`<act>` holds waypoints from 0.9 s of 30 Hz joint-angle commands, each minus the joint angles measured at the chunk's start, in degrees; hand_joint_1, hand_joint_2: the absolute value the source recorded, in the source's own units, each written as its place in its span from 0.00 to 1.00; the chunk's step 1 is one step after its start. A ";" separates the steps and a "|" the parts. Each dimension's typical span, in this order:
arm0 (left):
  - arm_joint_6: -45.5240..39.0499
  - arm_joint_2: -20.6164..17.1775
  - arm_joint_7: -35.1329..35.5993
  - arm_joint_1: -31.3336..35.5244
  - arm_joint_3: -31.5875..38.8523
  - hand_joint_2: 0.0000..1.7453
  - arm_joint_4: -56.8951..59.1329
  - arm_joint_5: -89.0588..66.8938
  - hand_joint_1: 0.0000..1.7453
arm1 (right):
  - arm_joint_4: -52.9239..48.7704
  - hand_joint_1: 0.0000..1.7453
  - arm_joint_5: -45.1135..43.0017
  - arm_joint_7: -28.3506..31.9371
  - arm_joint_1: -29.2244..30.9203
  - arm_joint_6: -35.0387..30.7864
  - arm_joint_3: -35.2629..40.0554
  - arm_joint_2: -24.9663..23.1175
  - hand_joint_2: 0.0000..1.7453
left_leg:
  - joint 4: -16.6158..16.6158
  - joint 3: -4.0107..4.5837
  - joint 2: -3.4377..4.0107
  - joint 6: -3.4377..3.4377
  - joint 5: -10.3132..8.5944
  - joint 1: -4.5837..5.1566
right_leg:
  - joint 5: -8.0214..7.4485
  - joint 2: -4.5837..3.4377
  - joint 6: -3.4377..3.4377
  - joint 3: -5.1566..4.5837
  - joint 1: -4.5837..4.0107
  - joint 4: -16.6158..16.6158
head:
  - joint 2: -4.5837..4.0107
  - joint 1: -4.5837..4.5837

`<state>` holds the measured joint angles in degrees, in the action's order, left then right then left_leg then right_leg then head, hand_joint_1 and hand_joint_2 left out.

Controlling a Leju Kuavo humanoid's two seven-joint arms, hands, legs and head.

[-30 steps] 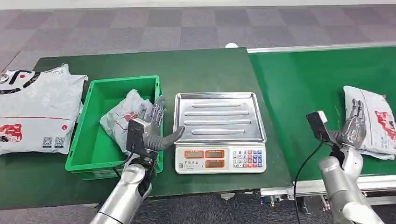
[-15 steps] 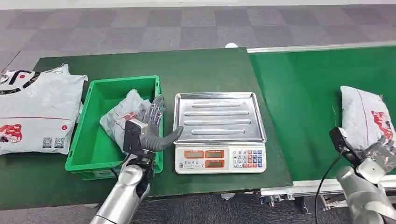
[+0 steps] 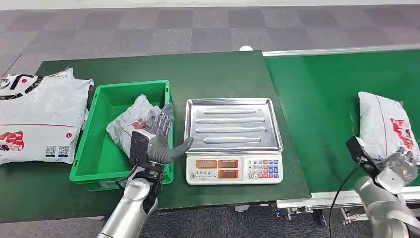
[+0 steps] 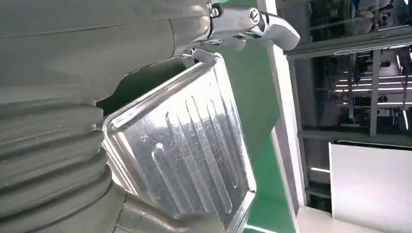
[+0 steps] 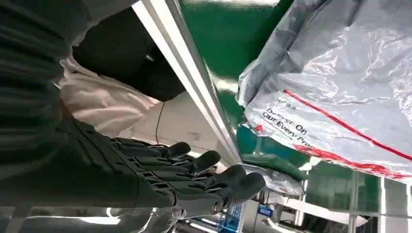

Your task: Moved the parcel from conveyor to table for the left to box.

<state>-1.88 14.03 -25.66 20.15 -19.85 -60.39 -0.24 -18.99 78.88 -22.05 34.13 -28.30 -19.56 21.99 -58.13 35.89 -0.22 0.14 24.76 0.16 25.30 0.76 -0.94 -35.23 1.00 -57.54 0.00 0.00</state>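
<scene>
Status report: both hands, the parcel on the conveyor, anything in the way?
Left hand open, empty, at green bin by scale. Right hand open beside parcel, not gripping. Parcel on conveyor. Path clear.

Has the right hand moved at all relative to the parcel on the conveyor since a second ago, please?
Yes. The right hand has dropped from beside the parcel toward the conveyor's near edge.

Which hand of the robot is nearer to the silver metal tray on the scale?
Left. The left hand hovers beside the silver metal tray, over the green bin's edge; the right hand is far off, by the conveyor parcel.
</scene>
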 commanded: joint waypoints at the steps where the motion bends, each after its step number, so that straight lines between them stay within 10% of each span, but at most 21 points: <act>1: 0.46 -0.87 0.35 0.80 1.91 1.00 1.33 -0.34 0.00 | 4.30 0.00 0.31 0.48 3.95 0.67 -1.93 -0.52 1.00 | 0.06 -0.17 0.16 0.04 0.04 -0.01 | 0.00 -0.18 0.05 0.11 -0.01 0.05 | 0.00 0.00; 27: 0.37 -0.82 1.55 0.27 2.86 1.00 0.64 -1.73 0.00 | 4.49 0.00 1.51 2.05 5.63 1.02 -2.78 -1.40 1.00 | 0.05 -0.17 0.19 0.03 0.05 -0.02 | -0.01 -0.21 0.04 0.11 -0.02 0.06 | 0.00 0.00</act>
<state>-1.42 14.05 -24.39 19.79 -19.71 -60.98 -1.73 -18.27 80.76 -20.30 36.16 -28.33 -19.67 22.36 -58.13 35.89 -0.22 0.14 24.75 0.15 25.30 0.76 -0.94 -35.23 0.99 -57.54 0.00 0.00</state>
